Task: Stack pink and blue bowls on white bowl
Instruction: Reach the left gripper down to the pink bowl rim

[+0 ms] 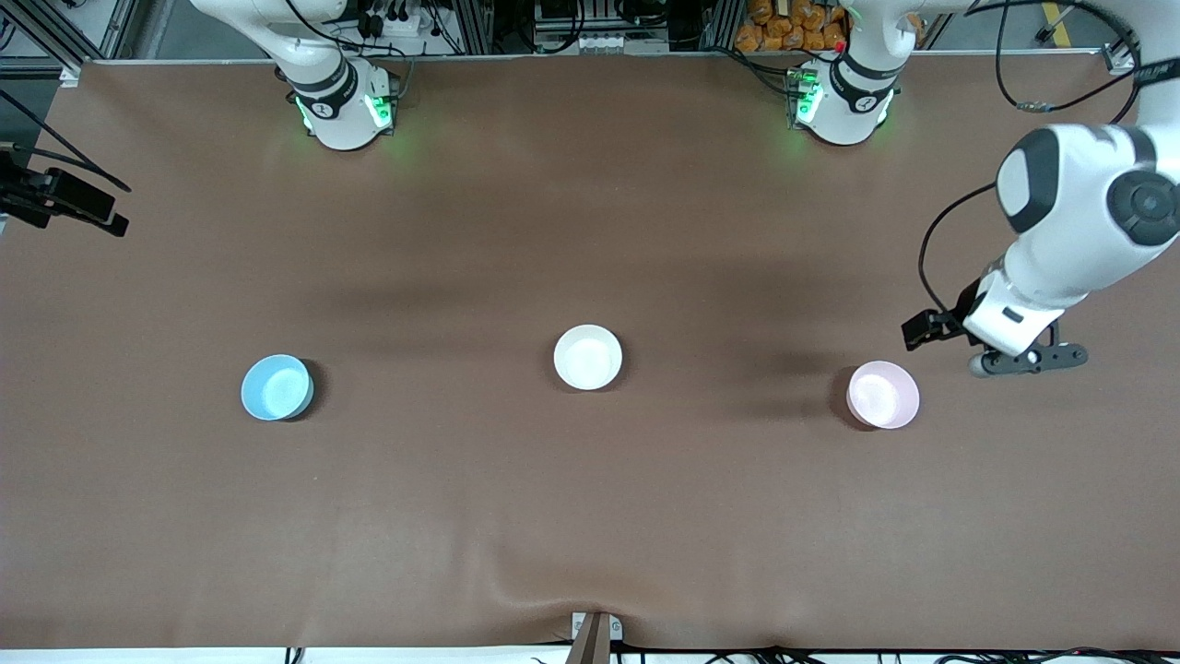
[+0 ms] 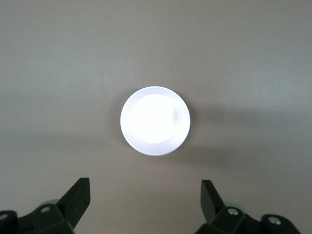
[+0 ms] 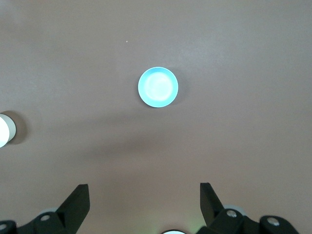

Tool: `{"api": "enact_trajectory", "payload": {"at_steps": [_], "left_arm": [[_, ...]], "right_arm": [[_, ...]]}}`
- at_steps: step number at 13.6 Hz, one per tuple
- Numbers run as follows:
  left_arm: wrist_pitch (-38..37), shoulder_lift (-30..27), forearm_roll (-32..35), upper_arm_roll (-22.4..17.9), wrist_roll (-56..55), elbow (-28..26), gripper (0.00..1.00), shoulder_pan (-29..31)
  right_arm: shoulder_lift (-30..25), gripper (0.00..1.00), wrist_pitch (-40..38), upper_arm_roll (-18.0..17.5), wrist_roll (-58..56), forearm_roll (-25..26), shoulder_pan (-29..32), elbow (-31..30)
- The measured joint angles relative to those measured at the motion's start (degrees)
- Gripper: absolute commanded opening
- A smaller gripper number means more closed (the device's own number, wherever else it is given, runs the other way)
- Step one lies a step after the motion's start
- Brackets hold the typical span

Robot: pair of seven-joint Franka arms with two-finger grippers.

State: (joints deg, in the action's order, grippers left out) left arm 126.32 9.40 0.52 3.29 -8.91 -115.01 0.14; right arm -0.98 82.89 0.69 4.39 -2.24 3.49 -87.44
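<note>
Left gripper (image 1: 1025, 360), fingers spread wide and holding nothing, hangs over the table (image 1: 590, 516) at the left arm's end, just beside the pink bowl (image 1: 883, 395). Its wrist view shows both dark fingers (image 2: 78, 197) apart, with that bowl (image 2: 155, 121) on the cloth between and ahead of them, washed out to near white by glare.

Right gripper (image 3: 145, 207) shows at the left edge of the front view; the right arm's base (image 1: 341, 106) is seen there too, at the table's upper edge. Its wrist view shows its fingers (image 3: 77, 200) likewise parted and empty, high above the table, with the blue bowl (image 3: 158, 87) small below.

Table: a brown cloth covers it, with a slight ripple at the edge nearest the front camera.

Bowls: three, all upright, empty, in a rough row and well apart. The blue bowl (image 1: 277, 387) lies toward the right arm's end. The white bowl (image 1: 588, 357) sits mid-table between the other two, slightly farther from the front camera than either; its rim (image 3: 6, 130) shows at the edge of the right wrist view. The pink bowl lies toward the left arm's end. Nothing is stacked yet.
</note>
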Motion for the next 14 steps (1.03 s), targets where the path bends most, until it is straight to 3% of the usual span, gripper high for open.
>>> {"api": "enact_trajectory", "payload": {"at_steps": [14], "left_arm": [[14.18,15.00,0.50,-0.17,0.04,-0.15,0.71,3.92]], "right_arm": [[3.64,1.00,-0.53,0.09,-0.02,0.10,1.68,-0.18]]}}
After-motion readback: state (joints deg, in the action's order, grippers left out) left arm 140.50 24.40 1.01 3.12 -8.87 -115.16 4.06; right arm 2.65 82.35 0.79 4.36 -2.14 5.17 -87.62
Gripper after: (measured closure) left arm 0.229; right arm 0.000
